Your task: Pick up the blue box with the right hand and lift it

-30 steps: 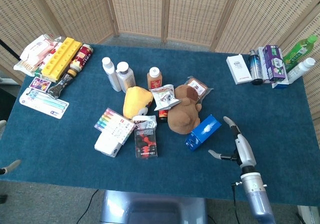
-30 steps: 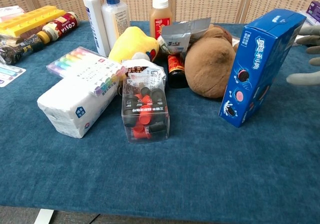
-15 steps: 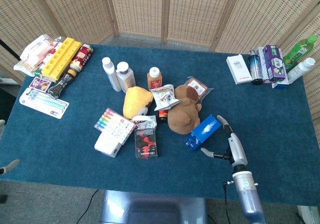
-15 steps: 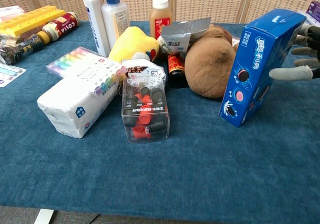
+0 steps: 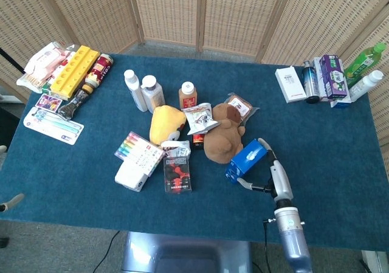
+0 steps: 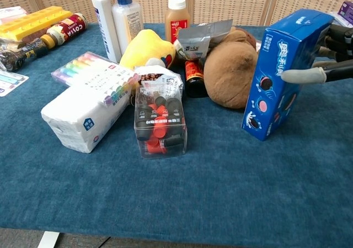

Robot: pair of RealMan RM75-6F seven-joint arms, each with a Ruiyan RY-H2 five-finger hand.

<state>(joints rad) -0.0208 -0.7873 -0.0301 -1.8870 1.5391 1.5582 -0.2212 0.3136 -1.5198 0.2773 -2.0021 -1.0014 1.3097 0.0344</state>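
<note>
The blue box (image 5: 247,158) (image 6: 282,77) stands tilted on the blue table cloth, just right of a brown plush toy (image 5: 222,137). My right hand (image 5: 266,171) (image 6: 326,59) reaches in from the box's right side and straddles it. The thumb (image 6: 300,75) lies across the box's front face and touches it. The other fingers (image 6: 334,37) sit behind its upper right edge. The box's lower end still rests on the cloth. Of my left hand (image 5: 12,202) only a grey tip shows at the head view's left edge, far from the box.
A yellow plush (image 5: 165,123), a clear box of red and black pieces (image 6: 160,122), a white tissue pack (image 6: 77,115) and markers (image 6: 96,74) crowd the left of the blue box. Bottles (image 5: 144,90) stand behind. More boxes and bottles (image 5: 328,76) line the back right.
My right hand has moved left from open cloth up to the blue box. Its thumb now lies on the front face, and the box's top has shifted slightly left.
</note>
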